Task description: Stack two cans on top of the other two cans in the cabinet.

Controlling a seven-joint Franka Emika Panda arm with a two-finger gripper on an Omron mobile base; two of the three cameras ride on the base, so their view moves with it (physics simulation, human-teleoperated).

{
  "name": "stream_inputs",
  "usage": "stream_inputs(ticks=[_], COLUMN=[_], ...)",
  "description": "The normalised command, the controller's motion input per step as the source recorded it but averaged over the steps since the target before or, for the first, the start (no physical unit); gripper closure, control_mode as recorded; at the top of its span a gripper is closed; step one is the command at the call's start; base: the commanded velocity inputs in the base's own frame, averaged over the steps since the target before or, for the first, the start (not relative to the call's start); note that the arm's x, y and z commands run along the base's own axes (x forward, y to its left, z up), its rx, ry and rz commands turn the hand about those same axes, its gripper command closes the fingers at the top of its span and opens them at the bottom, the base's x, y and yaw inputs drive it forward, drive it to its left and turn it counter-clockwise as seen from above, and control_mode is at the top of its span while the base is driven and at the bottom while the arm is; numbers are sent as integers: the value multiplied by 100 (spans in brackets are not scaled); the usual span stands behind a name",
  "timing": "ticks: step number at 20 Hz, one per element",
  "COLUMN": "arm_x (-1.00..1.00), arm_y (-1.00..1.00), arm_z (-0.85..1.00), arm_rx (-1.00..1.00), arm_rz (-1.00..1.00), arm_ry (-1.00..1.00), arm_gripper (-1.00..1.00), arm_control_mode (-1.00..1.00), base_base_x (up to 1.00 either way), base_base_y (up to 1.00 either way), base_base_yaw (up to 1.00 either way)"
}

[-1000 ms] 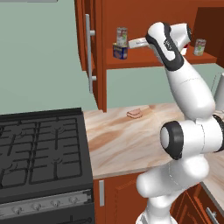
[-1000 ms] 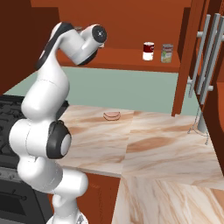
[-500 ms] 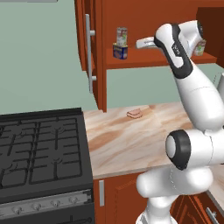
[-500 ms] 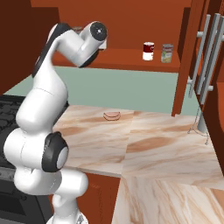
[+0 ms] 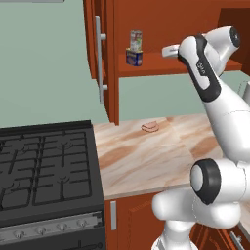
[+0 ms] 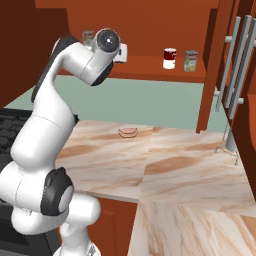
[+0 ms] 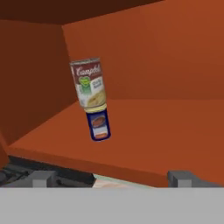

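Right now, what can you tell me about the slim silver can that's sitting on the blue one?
The slim silver can looks metal, with a label red at the top and pale with a green patch below. It stands on the squat blue can on the cabinet shelf near the left wall, leaning slightly in the hand view. Nothing else touches it; the pincer is clear of it.

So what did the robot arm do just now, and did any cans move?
The arm swung right along the shelf, away from the stacked pair, the slim can on the blue can. Nothing was grabbed or dropped. The red can and green can stayed put.
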Motion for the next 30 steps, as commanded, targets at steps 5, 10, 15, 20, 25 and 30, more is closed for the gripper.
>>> stream_inputs(ticks=[5,10,15,20,25,30], arm_x=[-1,0,5,6,6,5], arm_y=[-39,-36,-37,-39,-28,-34], arm_z=[0,-9,-7,-10,-8,0], arm_rx=[-4,-8,-9,-5,0,0], arm_rz=[-22,-19,-25,-24,-21,-22], arm_ry=[6,0,0,0,-1,0], arm_gripper=[-100,-100,-100,-100,-100,-100], arm_control_mode=[-100,-100,-100,-100,-100,-100], base_base_x=[0,0,0,0,0,0], base_base_y=[0,0,0,0,0,0], base_base_yaw=[0,0,0,0,0,0])
